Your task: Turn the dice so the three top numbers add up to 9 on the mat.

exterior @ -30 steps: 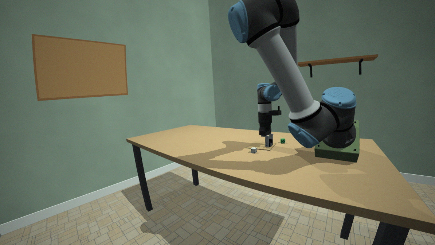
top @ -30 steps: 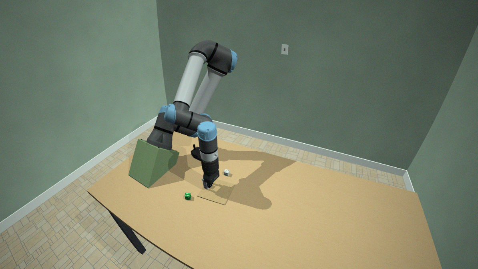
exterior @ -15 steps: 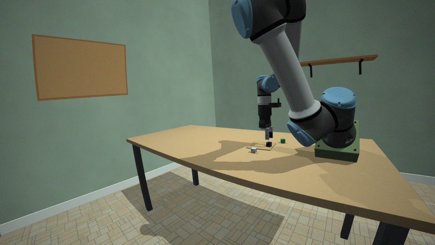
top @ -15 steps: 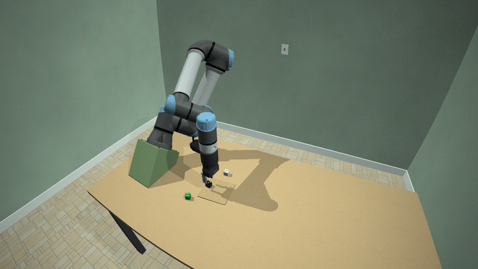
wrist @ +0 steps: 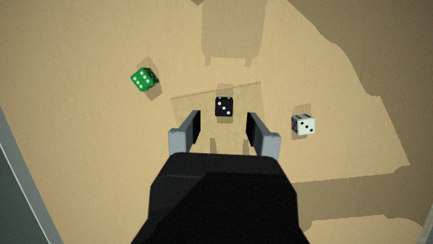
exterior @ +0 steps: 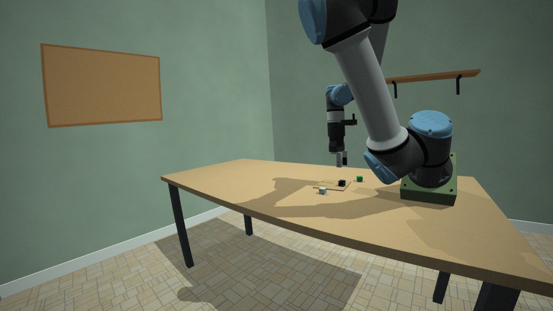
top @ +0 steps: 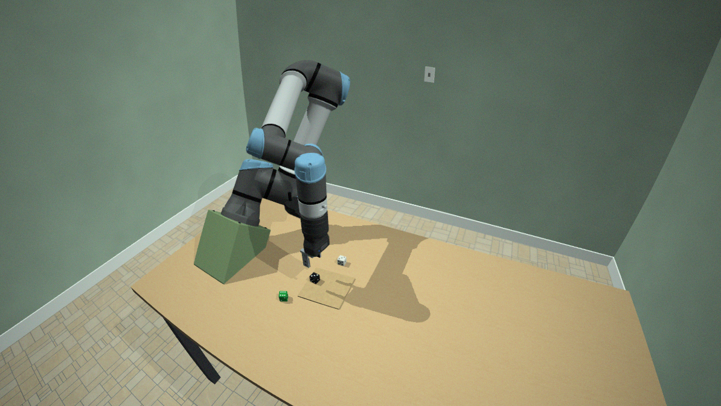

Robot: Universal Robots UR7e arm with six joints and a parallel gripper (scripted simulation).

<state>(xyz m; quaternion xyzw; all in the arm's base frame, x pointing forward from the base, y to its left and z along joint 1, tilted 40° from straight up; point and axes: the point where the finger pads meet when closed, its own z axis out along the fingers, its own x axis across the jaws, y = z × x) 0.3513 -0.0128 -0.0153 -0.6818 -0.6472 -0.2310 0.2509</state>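
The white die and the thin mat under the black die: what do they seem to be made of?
The white die looks like smooth painted plastic, judging by its even white faces and crisp black dots. The mat could be thin wood or card: tan, plain, matte and stiff-looking.

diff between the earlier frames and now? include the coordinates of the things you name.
The gripper (top: 313,259) (exterior: 341,165) (wrist: 223,121) rose from around the black die (top: 314,278) (exterior: 341,183) (wrist: 224,107), which it has let go; it hangs open above. Black die stays on the mat (top: 328,298) (exterior: 324,186) (wrist: 181,109); the green die (top: 283,296) (exterior: 359,178) (wrist: 144,79) and white die (top: 342,260) (exterior: 322,190) (wrist: 303,124) stay off it, unmoved.
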